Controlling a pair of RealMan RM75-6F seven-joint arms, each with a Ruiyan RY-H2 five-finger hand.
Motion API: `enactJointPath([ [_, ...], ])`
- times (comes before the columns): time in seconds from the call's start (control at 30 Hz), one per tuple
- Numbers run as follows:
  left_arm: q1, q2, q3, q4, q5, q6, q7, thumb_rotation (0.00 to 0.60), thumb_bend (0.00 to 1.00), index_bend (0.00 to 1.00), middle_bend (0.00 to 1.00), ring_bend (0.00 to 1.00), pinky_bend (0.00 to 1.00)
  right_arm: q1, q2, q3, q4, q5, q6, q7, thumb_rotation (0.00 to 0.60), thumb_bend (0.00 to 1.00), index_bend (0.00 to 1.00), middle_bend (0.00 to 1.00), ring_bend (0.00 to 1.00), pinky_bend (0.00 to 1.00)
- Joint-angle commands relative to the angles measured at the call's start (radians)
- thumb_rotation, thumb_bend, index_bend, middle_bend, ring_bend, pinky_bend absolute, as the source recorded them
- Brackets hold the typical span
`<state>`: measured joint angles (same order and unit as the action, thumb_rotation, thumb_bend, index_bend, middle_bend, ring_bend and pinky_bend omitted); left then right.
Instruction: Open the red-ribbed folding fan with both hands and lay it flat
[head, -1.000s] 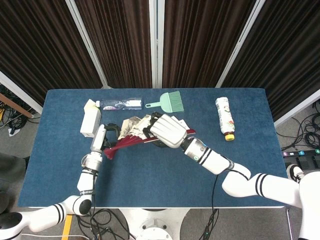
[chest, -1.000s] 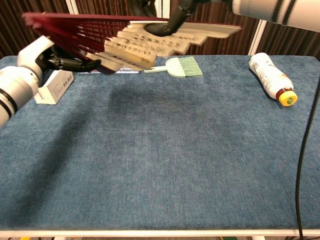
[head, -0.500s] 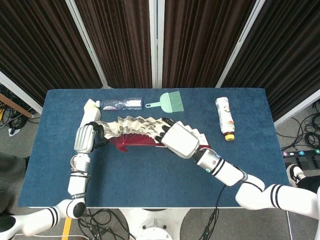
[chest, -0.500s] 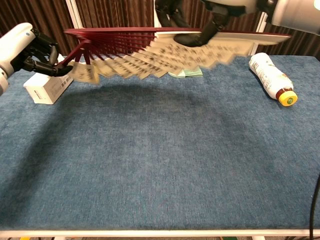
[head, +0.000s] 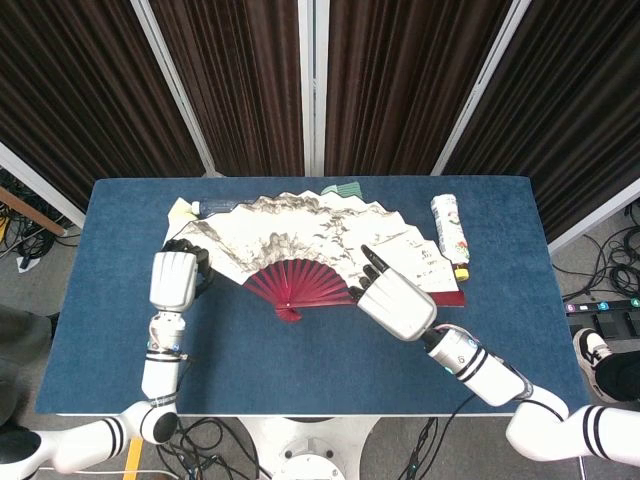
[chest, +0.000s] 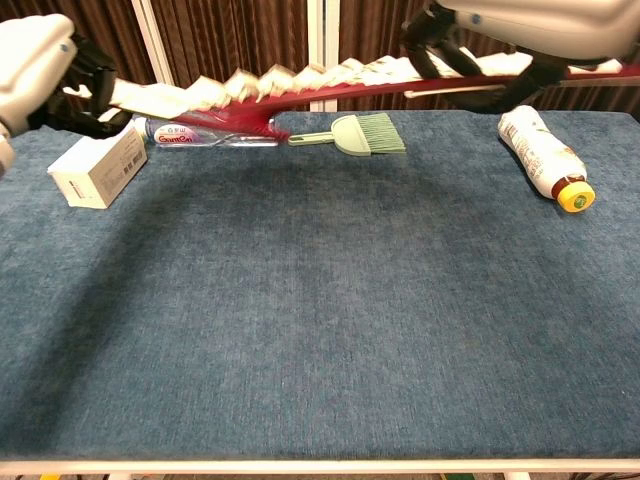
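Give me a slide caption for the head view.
Both hands, left and right, hold the fan spread wide above the table.

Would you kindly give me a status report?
Left hand, right hand grip fan ends. Fan fully spread, held above table. Brush, water bottle underneath.

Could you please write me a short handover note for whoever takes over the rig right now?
Left hand: holds the left end of the fan.
Right hand: holds the fan's right end.
Fan: fully spread, held in the air above the table, over the brush and water bottle in the chest view.
Done: fan opened.
Left: lower it flat onto the table, probably on bare cloth nearer the front edge, then release both hands.
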<state>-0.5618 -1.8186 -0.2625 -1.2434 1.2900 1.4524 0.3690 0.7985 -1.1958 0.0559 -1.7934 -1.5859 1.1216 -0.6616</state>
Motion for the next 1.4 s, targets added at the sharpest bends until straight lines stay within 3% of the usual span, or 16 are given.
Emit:
enactJointPath([
  [0.03,-0.007,-0.018,0.012,0.011,0.012,0.000,0.020,0.600,0.40,0.76,0.69,0.45,0.41,-0.019,0.005,-0.015,0.002,-0.016,0.008,-0.002,0.600,0.93,0.85,0.66,0.46,0.17],
  [0.53,-0.019,-0.128,0.080,0.203,0.054,-0.050,0.113,0.600,0.40,0.76,0.69,0.45,0.41,-0.116,-0.158,-0.059,0.230,-0.056,0.060,0.064,0.600,0.93,0.85,0.66,0.46,0.13],
  [0.73,-0.012,-0.144,0.084,0.202,0.047,-0.066,0.146,0.600,0.40,0.69,0.67,0.45,0.41,-0.153,-0.210,-0.062,0.279,-0.053,0.083,0.071,0.600,0.93,0.82,0.66,0.45,0.11],
  [0.83,-0.006,-0.141,0.087,0.187,0.040,-0.079,0.168,0.600,0.39,0.57,0.61,0.44,0.41,-0.172,-0.221,-0.076,0.287,-0.043,0.075,0.068,0.600,0.90,0.73,0.62,0.40,0.08],
  [0.9,-0.002,-0.133,0.088,0.168,0.034,-0.086,0.194,0.600,0.36,0.42,0.50,0.38,0.40,-0.191,-0.225,-0.083,0.284,-0.021,0.067,0.054,0.600,0.77,0.57,0.52,0.32,0.03],
  [1.0,0.001,-0.119,0.086,0.146,0.034,-0.090,0.202,0.600,0.26,0.26,0.34,0.23,0.35,-0.219,-0.230,-0.081,0.258,0.056,0.037,0.005,0.600,0.40,0.21,0.31,0.16,0.00],
  [1.03,0.001,-0.113,0.084,0.140,0.034,-0.092,0.201,0.600,0.24,0.24,0.30,0.20,0.33,-0.226,-0.231,-0.080,0.246,0.083,0.026,-0.012,0.600,0.21,0.08,0.21,0.08,0.00],
  [1.07,0.002,-0.108,0.082,0.133,0.035,-0.092,0.202,0.600,0.20,0.21,0.26,0.15,0.31,-0.231,-0.230,-0.078,0.232,0.109,0.013,-0.027,0.600,0.09,0.02,0.14,0.04,0.00],
  [1.1,0.003,-0.099,0.079,0.121,0.035,-0.092,0.199,0.600,0.16,0.19,0.23,0.12,0.28,-0.236,-0.229,-0.076,0.212,0.141,-0.003,-0.045,0.600,0.04,0.00,0.09,0.02,0.00],
  [1.17,0.005,-0.081,0.076,0.097,0.035,-0.098,0.193,0.600,0.11,0.17,0.19,0.09,0.26,-0.240,-0.223,-0.070,0.186,0.182,-0.021,-0.065,0.600,0.00,0.00,0.01,0.00,0.00],
  [1.4,0.026,0.039,0.055,-0.051,0.007,-0.124,0.164,0.600,0.03,0.16,0.17,0.08,0.24,-0.234,-0.158,-0.047,0.078,0.307,-0.096,-0.039,0.600,0.00,0.00,0.00,0.00,0.00],
])
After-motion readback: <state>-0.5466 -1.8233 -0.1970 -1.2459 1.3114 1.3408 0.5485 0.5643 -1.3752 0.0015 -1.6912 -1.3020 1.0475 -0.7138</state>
